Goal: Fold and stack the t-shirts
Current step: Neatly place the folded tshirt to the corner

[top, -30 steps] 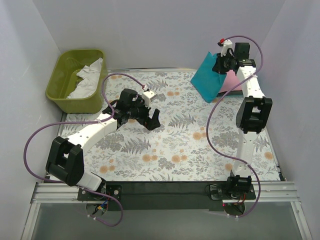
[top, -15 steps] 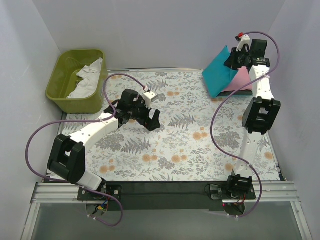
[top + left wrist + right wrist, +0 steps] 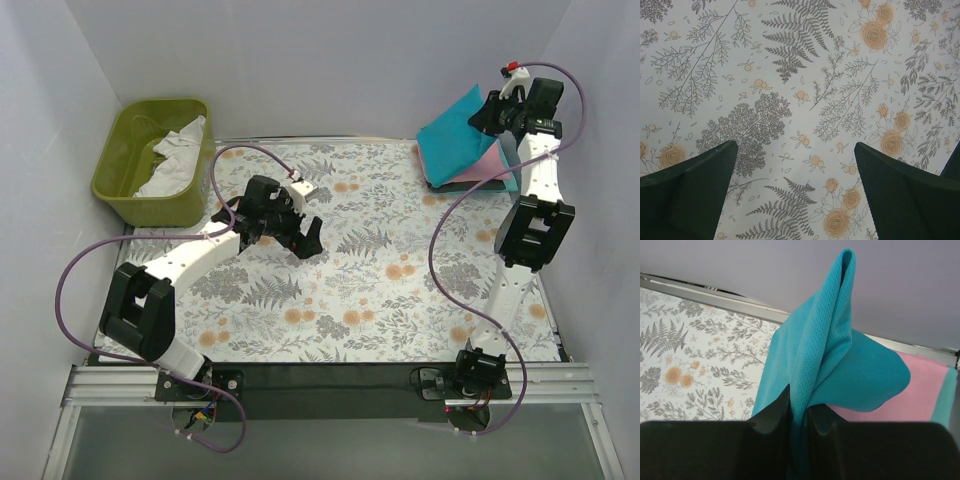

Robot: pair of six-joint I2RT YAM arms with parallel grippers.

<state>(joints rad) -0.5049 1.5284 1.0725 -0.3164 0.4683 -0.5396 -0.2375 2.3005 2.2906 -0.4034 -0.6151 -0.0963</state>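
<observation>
Lab booth: plain white walls (image 3: pixel 300 60)

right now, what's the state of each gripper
Left gripper: jaws open, holding nothing.
Right gripper: jaws closed on the teal t-shirt.

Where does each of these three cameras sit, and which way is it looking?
Top external: fixed above and behind, looking down on the table cloth; left arm and right arm show.
Left wrist: on the left arm, facing down at the cloth; the open left gripper shows.
Right wrist: on the right arm, facing the back wall; the right gripper pinches the teal t-shirt.
Shared: top and right wrist both show that shirt over the pink t-shirt.
</observation>
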